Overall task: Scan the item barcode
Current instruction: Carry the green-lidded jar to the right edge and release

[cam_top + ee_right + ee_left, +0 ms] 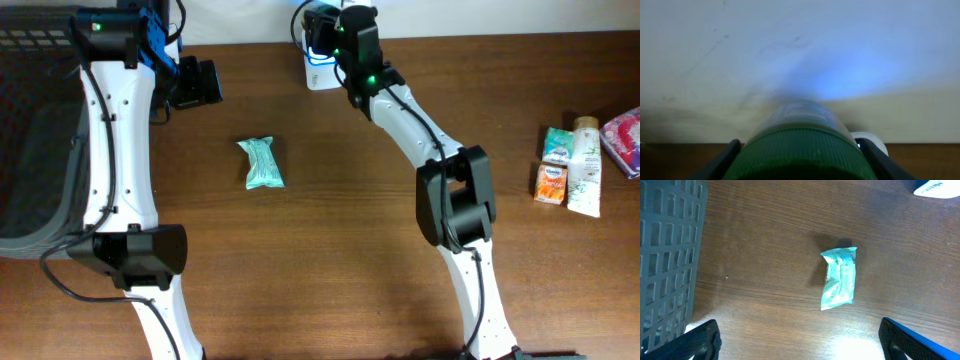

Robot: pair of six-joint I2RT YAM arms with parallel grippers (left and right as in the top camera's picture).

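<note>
My right gripper (799, 152) is shut on a bottle with a ribbed green cap (800, 155); a dark finger presses on each side of it. In the overhead view this gripper (325, 35) hangs at the table's far edge, over the white scanner (320, 76), and hides the bottle. The scanner (871, 140) shows just behind the bottle, and blue light glows on the wall. My left gripper (200, 82) is open and holds nothing; its fingers (700, 342) stand far apart above bare wood.
A teal packet (262, 163) lies on the table left of centre, also in the left wrist view (839, 277). A grey basket (30, 150) stands at the far left. Several small packages and a tube (575, 165) lie at the right edge.
</note>
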